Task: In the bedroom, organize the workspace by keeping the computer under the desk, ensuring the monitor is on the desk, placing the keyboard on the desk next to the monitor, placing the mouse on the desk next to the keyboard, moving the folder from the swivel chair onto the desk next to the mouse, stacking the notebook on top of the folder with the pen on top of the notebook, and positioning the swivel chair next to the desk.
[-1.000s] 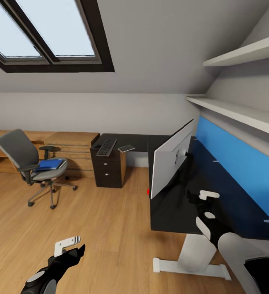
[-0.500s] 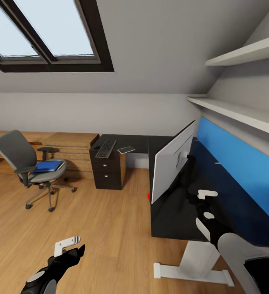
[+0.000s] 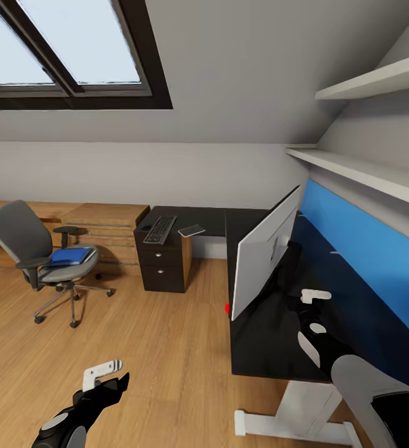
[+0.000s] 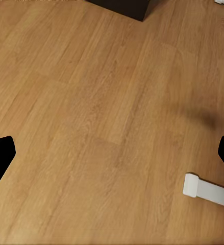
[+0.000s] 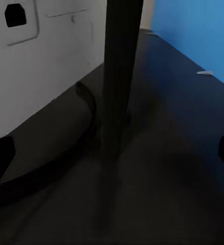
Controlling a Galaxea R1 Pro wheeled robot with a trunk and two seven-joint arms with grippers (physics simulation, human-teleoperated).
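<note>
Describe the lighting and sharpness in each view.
Head view: even daylight, sharp; the monitor back bright, the desk top glossy dark. Left wrist view: soft shadow smudge on the wood floor. Right wrist view: dim, blurry close-up of the monitor's neck.

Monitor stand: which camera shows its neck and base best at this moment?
The right wrist view. The black neck rises close in front, with the curved rim of the round base on the desk below it. In the head view, the monitor shows its light back, tilted, and the stand is a dark blur behind it.
</note>
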